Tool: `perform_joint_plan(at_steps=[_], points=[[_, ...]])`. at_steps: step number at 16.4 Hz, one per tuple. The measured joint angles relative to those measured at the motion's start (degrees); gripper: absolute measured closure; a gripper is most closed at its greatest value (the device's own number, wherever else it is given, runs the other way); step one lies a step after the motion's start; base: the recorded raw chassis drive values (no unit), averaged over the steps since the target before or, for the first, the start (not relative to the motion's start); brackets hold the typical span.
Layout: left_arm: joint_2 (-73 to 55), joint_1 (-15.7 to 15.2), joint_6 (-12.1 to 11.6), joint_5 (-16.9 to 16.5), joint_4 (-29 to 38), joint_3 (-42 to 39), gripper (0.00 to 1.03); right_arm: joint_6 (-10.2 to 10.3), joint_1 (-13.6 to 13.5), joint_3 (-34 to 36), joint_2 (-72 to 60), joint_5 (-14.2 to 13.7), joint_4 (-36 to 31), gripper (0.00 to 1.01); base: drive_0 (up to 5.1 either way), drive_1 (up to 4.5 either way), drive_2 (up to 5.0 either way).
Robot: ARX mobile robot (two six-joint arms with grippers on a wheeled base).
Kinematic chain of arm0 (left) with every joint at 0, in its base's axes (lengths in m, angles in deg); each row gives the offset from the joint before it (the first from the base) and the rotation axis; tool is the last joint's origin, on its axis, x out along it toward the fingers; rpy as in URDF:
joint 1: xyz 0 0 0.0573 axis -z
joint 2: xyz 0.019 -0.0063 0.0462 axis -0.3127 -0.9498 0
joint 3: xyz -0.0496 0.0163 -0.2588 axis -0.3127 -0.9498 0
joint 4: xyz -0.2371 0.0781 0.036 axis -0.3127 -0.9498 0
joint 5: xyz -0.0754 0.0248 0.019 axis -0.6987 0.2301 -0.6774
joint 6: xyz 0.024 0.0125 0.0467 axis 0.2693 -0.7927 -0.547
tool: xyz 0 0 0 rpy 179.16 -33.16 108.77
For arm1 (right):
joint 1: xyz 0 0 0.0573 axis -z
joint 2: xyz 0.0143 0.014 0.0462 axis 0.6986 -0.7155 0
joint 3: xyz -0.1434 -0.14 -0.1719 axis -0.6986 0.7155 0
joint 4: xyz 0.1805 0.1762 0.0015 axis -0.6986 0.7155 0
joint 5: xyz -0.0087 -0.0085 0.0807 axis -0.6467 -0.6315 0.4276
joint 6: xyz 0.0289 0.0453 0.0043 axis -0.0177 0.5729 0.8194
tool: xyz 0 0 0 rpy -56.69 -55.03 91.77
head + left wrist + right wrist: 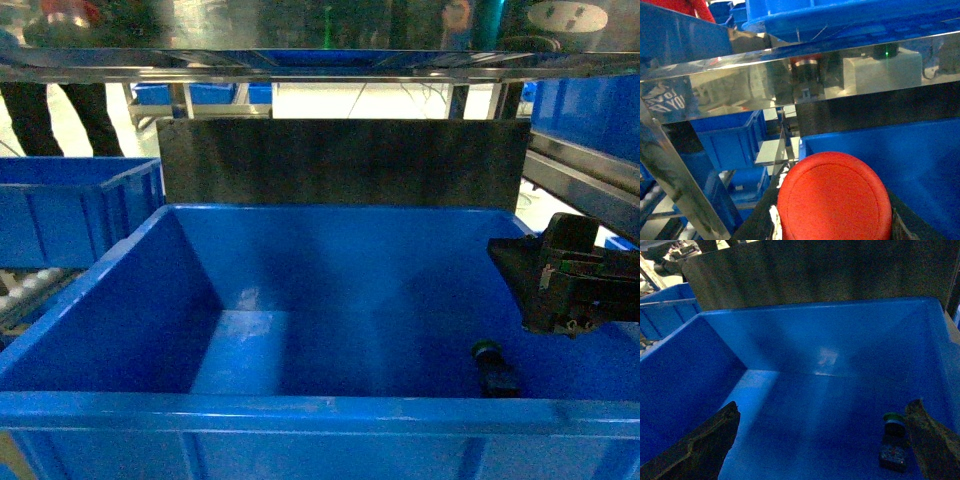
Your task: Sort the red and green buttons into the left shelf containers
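glossy blue plastic bin (300,412), mirror-bright metal shelf (790,80)

A green-capped button (495,366) lies tipped on the blue bin's (300,412) floor.

One green button (493,366), one red button (834,198), two blue bins (300,412) nearby.

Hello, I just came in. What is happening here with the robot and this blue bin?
The robot is sorting buttons into bins. One green button lies on the floor of the large blue bin, near its right side. The right gripper hangs open above the bin, with nothing between its fingers. The left gripper holds a red button close to its camera, beside a shiny metal shelf rail, with another blue bin just behind.
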Motion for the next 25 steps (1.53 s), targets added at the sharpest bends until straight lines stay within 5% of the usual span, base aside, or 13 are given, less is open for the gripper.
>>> perform_joint_plan(at_steps=[12,25], points=[[-22.8,0.8,-2.0,-2.3,12.8,3.3,0.73,0.1,0.0,0.0,0.0,0.0,0.0,0.03,0.0,0.00,0.0],[-46.3,4.3,0.2,-2.0,19.4,12.0,0.73,0.1,0.0,0.0,0.0,0.0,0.0,0.03,0.0,0.00,0.0]])
